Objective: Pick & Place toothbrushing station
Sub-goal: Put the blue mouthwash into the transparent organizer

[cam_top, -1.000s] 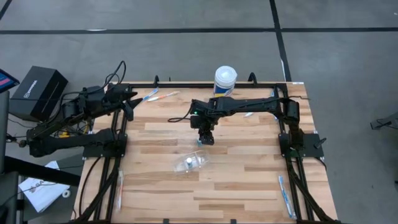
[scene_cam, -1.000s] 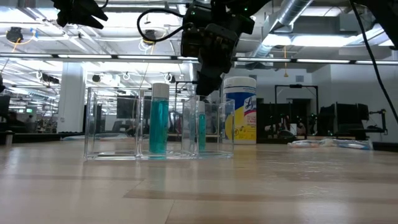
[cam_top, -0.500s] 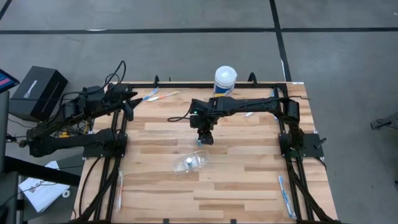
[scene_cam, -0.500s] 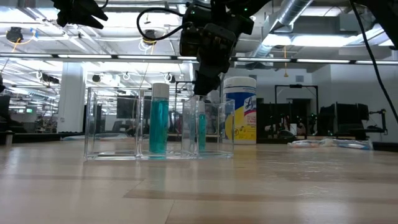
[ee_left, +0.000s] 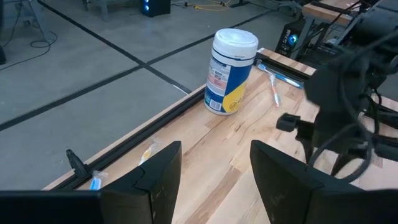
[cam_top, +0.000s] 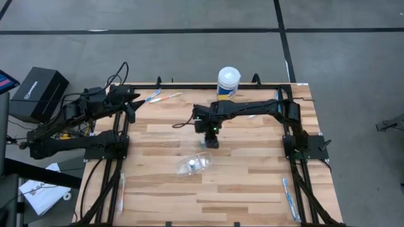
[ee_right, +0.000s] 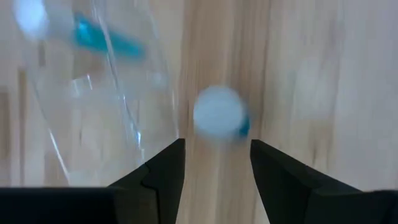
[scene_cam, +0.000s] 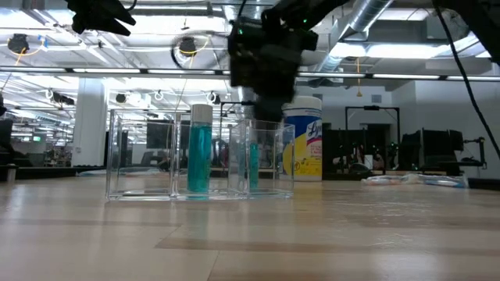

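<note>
In the overhead picture the left pincer [cam_top: 130,104] waits at the upper left corner of the tabletop [cam_top: 252,189], its fingers spread apart and holding nothing. Just right of it, along the top edge, lie two toothbrushes [cam_top: 159,96].

Lower and nearer the centre sits the clear plastic organiser [cam_top: 194,164], a see-through box split into compartments. In the table-level picture it stands left of centre [scene_cam: 201,156], with a teal bottle with a pale cap [scene_cam: 199,148] upright in a middle compartment and a second such bottle [scene_cam: 252,164] upright behind the organiser, seen through a compartment to the right.

Above the organiser's right end, at the middle of the overhead frame, hangs the right pincer [cam_top: 212,140], fingers parted with nothing between them. Its wrist camera looks down on a blurred white round cap with a teal edge [ee_right: 219,112] beside a clear wall.

Behind it, at top centre, stands a white and yellow wipes canister [cam_top: 228,82]. More toothbrushes lie at the lower right edge [cam_top: 289,197].
</note>
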